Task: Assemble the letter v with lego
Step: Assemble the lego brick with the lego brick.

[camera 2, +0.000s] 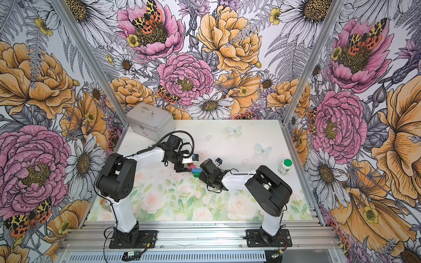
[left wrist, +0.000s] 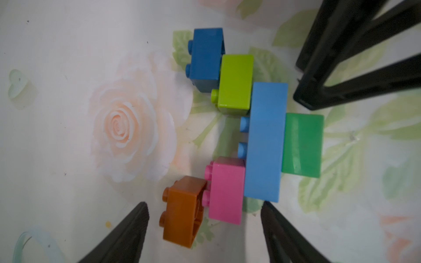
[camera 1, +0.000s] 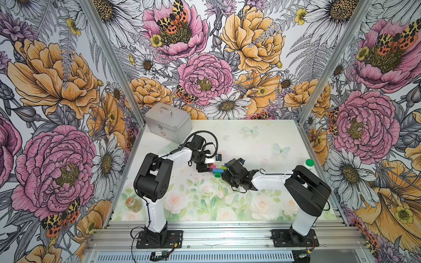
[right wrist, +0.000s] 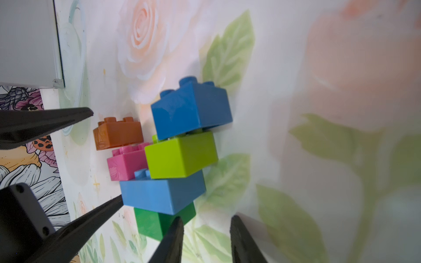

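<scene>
Left wrist view showed the small multicoloured letter v point(left wrist: 234, 82), 6 joined studded plastic bricks, lying flat on the pale floral mat point(left wrist: 68, 113). In both top views the letter v point(camera 1: 218, 170) lay at mid-frame between the 2 tools. Its long light-blue bar point(left wrist: 265, 159) ran left to right across the frame. The dark-green tip brick point(left wrist: 301, 145) pointed at the lower edge, and the arms opened toward the upper edge.

The pink cube-like brick point(left wrist: 225, 189) and lime brick point(left wrist: 235, 84) sat on the bar's 2 ends, with the dark-blue brick point(left wrist: 206, 57) stepped outward on the lime. The orange brick point(left wrist: 182, 211) lay askew against the pink studs.

The left gripper point(left wrist: 205, 203) stood wide, straddling the orange and pink bricks and clamping nothing. The right gripper point(right wrist: 206, 217) stood narrow, with only mat between its jaws, just beside the dark-green brick.
</scene>
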